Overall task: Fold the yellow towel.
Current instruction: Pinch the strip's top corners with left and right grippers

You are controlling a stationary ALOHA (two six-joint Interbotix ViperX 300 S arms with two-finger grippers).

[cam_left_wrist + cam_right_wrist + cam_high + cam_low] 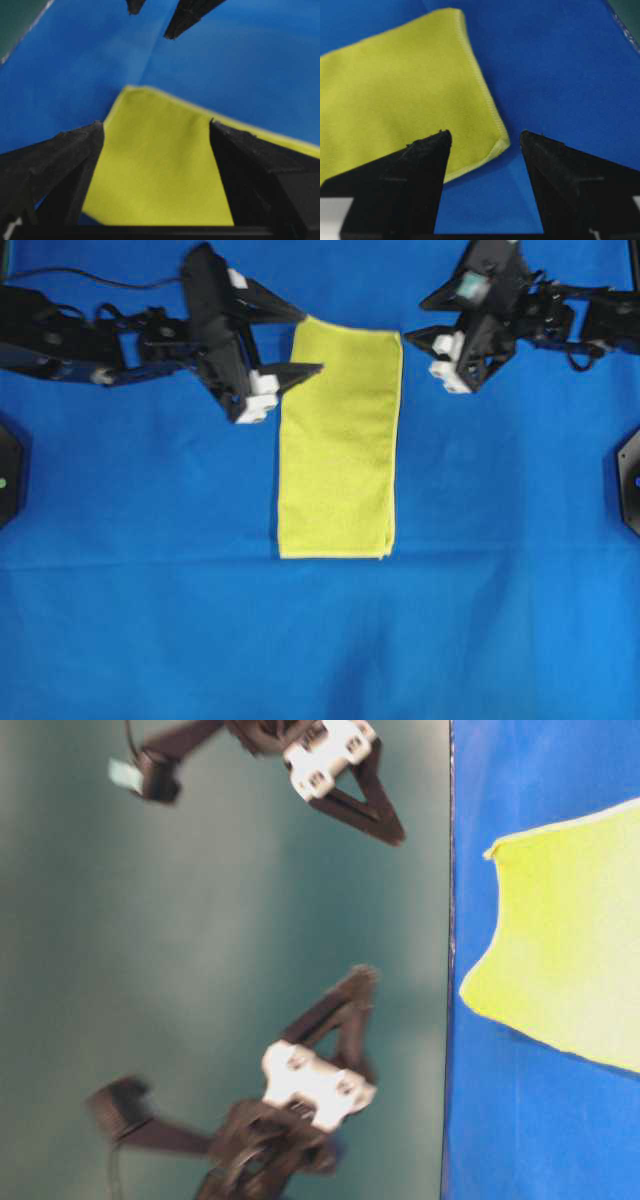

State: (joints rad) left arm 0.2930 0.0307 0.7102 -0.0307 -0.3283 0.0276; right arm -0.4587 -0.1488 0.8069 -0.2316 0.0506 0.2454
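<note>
I've got my left gripper (293, 341) spread wide and holding nothing, fingers straddling the top-left corner of the yellow towel (340, 440). My right gripper (418, 351) gapes just as wide, empty, just beside the top-right corner. The towel lies flat as a tall strip mid-table on the blue table cloth (150, 590), apparently already folded. To do this well, I'd drop both sets of fingers low, pinch all layers at each corner, then carry them evenly toward the near edge.

A robot lab bench: blue table cloth (150, 590), two black arms, plain teal wall (200, 920).
</note>
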